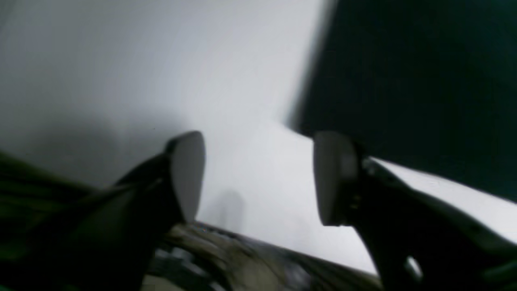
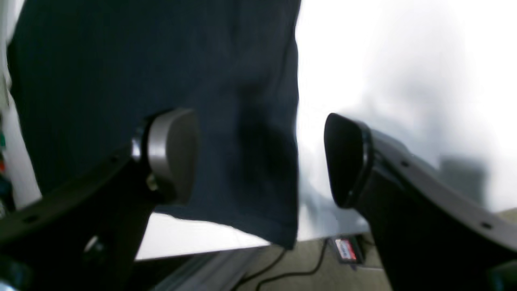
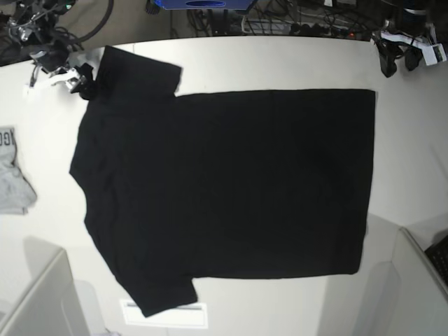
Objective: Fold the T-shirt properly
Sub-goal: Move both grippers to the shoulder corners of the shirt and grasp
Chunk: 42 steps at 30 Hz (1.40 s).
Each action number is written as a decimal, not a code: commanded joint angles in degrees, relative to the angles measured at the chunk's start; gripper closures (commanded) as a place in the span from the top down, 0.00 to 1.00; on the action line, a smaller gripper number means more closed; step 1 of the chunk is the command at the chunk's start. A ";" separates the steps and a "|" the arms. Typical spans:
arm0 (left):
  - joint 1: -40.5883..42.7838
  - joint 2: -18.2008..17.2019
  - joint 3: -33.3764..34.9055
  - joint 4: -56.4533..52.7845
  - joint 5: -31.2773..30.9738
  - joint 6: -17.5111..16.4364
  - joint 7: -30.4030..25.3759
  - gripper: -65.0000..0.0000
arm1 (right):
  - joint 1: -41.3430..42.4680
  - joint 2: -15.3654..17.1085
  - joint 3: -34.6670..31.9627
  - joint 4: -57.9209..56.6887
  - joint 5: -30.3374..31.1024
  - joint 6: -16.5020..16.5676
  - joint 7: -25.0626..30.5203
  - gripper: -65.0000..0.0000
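White table (image 3: pixel 280 63) observed as the work surface. A small light-grey garment (image 3: pixel 12 183) with dark lettering lies crumpled at its left edge. Tangled cables (image 3: pixel 294 17) run beyond the far edge; a white label (image 3: pixel 166 314) sits at the near edge.

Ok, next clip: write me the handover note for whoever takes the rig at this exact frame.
Left gripper: open, empty, above bare table beside the shirt's edge.
Right gripper: open, empty, over a corner of the shirt near the table's edge.
T-shirt: spread flat on the white table, plain black side up, both sleeves out.
Small grey garment lies apart at the table's edge.
Done: shirt laid flat. Left: every fold.
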 commanded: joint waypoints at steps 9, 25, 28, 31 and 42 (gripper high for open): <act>-14.52 2.74 -18.40 -5.39 1.58 -14.02 23.89 0.37 | 1.19 0.60 0.09 -6.87 -3.32 4.73 0.70 0.64; -17.51 5.81 -18.49 -6.62 6.15 -19.64 24.77 0.37 | 1.19 0.60 -4.40 -13.20 -3.41 7.72 0.70 0.48; -18.66 5.81 -18.32 -7.68 6.15 -19.64 24.86 0.37 | 1.36 0.69 -4.40 -15.22 -3.41 7.98 0.70 0.27; -18.92 6.25 -16.56 -8.21 6.50 -19.64 24.86 0.37 | 1.98 0.69 -4.05 -16.01 -3.41 7.98 0.70 0.06; -19.18 6.60 -13.74 -8.56 6.15 -19.64 24.86 0.37 | 1.89 0.69 -4.40 -16.10 -3.41 7.54 0.52 0.00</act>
